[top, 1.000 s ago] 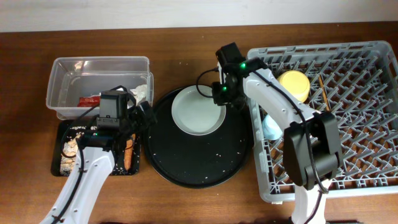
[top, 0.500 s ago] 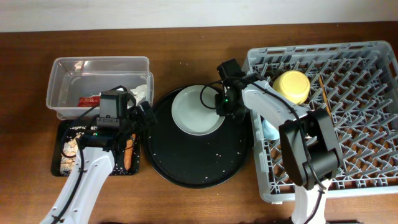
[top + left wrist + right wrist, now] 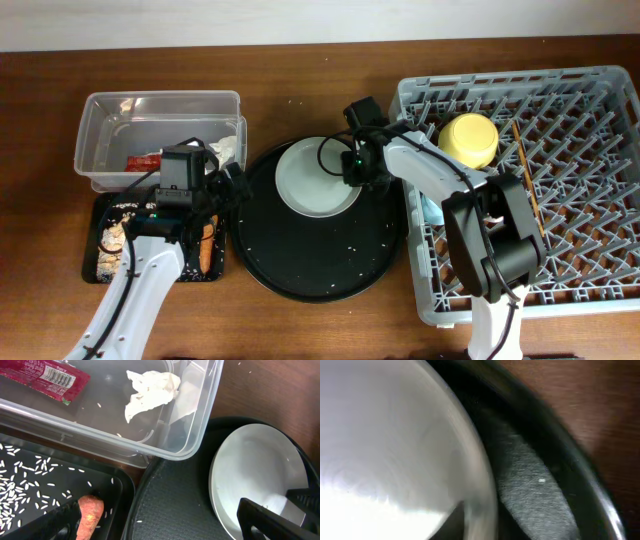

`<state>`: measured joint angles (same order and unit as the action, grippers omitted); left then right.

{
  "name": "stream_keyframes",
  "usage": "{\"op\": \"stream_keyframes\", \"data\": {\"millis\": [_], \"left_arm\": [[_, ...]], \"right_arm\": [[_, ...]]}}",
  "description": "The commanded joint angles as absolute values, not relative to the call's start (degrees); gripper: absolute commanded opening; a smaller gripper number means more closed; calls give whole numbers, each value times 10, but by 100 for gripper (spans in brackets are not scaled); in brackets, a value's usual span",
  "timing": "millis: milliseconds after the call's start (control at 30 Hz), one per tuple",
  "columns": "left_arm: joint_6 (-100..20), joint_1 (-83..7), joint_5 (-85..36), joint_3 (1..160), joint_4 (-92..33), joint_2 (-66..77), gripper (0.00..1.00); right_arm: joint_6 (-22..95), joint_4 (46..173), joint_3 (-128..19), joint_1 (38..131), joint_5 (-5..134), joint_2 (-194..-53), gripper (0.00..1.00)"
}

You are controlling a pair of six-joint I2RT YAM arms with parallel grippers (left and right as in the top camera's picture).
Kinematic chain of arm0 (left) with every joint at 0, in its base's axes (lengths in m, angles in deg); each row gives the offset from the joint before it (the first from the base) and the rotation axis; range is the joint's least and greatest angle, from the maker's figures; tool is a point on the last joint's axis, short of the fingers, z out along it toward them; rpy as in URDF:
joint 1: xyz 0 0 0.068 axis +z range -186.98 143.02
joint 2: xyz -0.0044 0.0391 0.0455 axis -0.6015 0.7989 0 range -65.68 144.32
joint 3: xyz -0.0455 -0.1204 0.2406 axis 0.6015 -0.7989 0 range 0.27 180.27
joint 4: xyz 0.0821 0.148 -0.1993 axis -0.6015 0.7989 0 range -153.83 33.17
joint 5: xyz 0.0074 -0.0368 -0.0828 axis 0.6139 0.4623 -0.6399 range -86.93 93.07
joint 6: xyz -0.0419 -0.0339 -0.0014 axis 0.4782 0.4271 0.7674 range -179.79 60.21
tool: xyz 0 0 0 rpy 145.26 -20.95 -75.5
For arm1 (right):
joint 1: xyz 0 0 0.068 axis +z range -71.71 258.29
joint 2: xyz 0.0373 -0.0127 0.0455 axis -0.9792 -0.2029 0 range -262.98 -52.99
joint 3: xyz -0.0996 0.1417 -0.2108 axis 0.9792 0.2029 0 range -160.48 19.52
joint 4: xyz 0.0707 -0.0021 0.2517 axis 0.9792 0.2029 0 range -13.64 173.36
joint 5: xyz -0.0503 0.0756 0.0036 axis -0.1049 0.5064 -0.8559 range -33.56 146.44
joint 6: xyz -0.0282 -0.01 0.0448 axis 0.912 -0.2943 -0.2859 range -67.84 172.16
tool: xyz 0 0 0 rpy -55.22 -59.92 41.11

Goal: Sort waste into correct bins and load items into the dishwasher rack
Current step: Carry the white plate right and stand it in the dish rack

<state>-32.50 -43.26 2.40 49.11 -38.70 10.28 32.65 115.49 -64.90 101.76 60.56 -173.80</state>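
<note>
Resting on the round black tray (image 3: 300, 265), the plate (image 3: 312, 185) has the right tool (image 3: 356, 167) at its right rim; closed or not, I cannot tell. A shallow bite on that slick edge may slip before the rack (image 3: 585, 235).

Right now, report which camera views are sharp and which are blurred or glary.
Overhead: sharp and evenly lit, pegs of the dishwasher rack crisp. Left wrist: in focus, the crumpled tissue and the barcode on the red wrapper distinct. Right wrist: heavily blurred, the plate smeared at its rim, bright glare lower left, the round black tray soft too.
</note>
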Motion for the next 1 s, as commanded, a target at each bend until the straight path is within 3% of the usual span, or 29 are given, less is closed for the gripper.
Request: {"op": "stream_keyframes", "data": {"millis": [0, 167, 400, 500, 733, 967], "left_arm": [[-320, -431, 17, 490, -387, 97, 99], [-320, -431, 17, 490, -387, 97, 99], [-320, -431, 17, 490, -386, 97, 99], [-320, -431, 17, 490, -386, 97, 99], [-320, -431, 17, 490, -386, 97, 99], [-320, -431, 17, 490, -381, 97, 99]], "right_arm": [[322, 1157, -643, 1022, 606, -1761, 4], [322, 1175, -658, 1020, 624, -1749, 4], [386, 1341, -794, 1016, 608, -1606, 4], [386, 1394, -808, 1000, 514, -1507, 4], [424, 1413, -808, 871, 13, -1381, 4], [449, 1368, -808, 696, -19, -1459, 4]]}}
